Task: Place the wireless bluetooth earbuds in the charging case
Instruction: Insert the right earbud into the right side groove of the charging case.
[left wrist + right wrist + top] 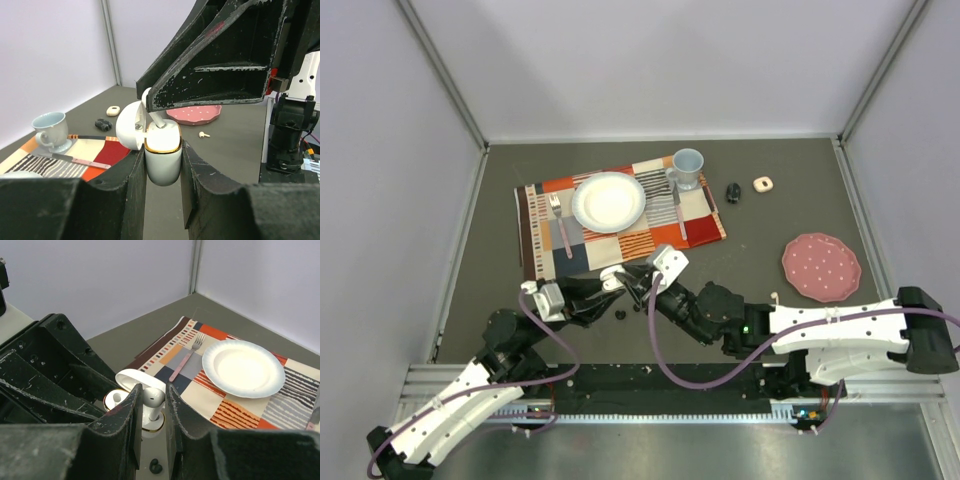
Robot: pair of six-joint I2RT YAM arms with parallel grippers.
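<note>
Right hand (151, 388) pinches white earbud (153, 398) over case (162, 166) gripped by left hand (162, 148)

Left arm (450, 400) and right arm (840, 335) are wearing white shells over black joints, 2 purple cables (656, 358) looping off both; black left tool (163, 155) and right tool (151, 405) fingers are showing scuffs.

The charging case (163, 160) and earbud (152, 399) are glossy white plastic, the jaws scuffed matt black, the placemat (620, 245) woven cloth.
</note>
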